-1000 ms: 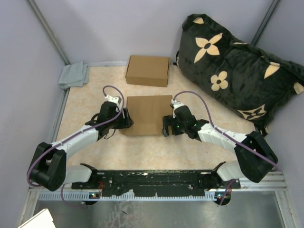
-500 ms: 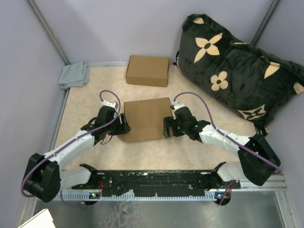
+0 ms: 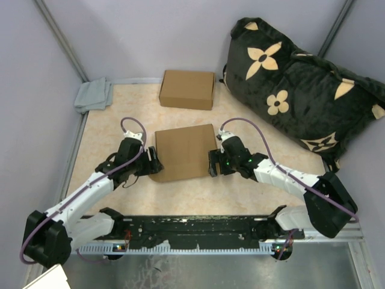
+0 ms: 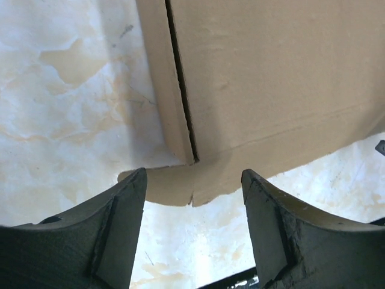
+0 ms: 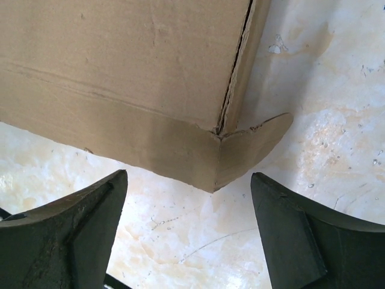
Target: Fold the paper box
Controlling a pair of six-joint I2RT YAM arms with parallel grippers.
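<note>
Brown box (image 3: 184,152) is seen lying flat in the middle of the worktop (image 3: 210,194), lid closed, slightly skewed, between the two arms. The left arm (image 3: 90,184) is angled in from the near left, its tip just beside the box's near-left corner. The right arm (image 3: 280,176) is angled in from the right, its tip just beside the near-right corner. In the left wrist view the left fingers (image 4: 90,235) are spread wide, with nothing pinched. The box corner is framed in the gap ahead of them, a dark slit (image 4: 181,90) is seen running along the side wall, and a small left flap (image 4: 161,188) is poked out onto the worktop at the corner. Whether a fingertip touches that flap cannot be told. In the right wrist view the right fingers (image 5: 313,235) are likewise spread, with nothing gripped. The other near corner is seen between them, clear of both, with a rounded right flap (image 5: 252,147) stuck out sideways and a gap open along the side wall. A second box (image 3: 187,89), closed, is set at the far edge by the wall, well apart from the first. A grey cloth (image 3: 94,94) is bunched in the far-left corner. A black cushion (image 3: 301,90) with tan flower patches is propped at the far right against the wall.
</note>
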